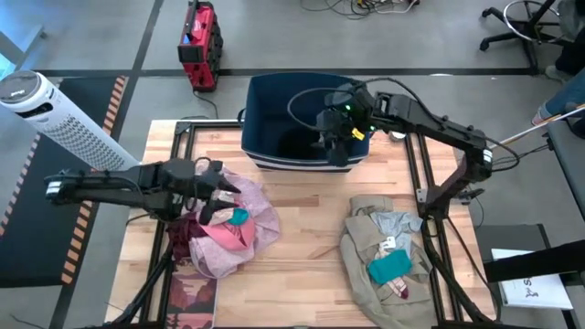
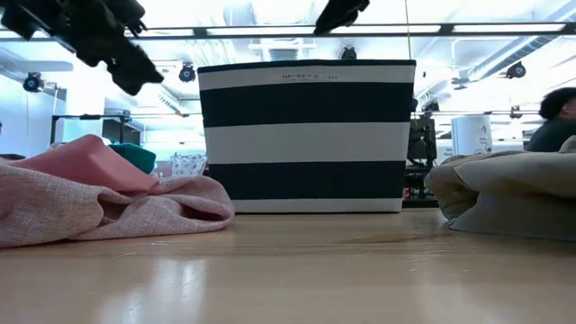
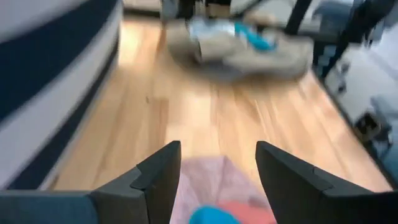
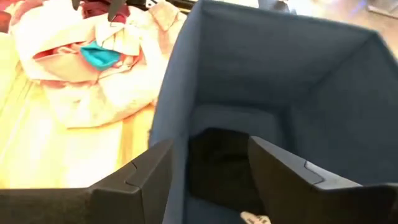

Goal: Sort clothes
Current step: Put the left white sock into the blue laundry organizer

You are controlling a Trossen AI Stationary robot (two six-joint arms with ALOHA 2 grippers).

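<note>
Sorting looks barely begun: most clothes lie in two table heaps, a pink pile (image 1: 233, 224) by the left tool (image 1: 212, 194) and a beige pile (image 1: 388, 256) well apart. Both tools are half open, empty. The right tool (image 1: 336, 137) hangs over the bin (image 1: 265, 100), where something dark, perhaps a garment, lies.

- Large pale lilac-pink woven garment (image 1: 260, 215), under the left gripper's jaws, with a coral pink piece (image 1: 228, 238) and a small teal piece (image 1: 239, 217) on it.
- Maroon fabric piece (image 1: 183, 236) beside them.
- Navy blue fabric-sided bin (image 2: 306, 135) below the right gripper's jaws: banded navy and white outside, plain navy inside, a black item (image 4: 217, 155) at its bottom.
- Large beige-khaki garment (image 1: 366, 251), bearing a grey piece (image 1: 393, 224) and a second teal piece (image 1: 390, 267).
- Flat reddish-brown book (image 1: 192, 300).
- Pale wooden table (image 1: 302, 265).
</note>
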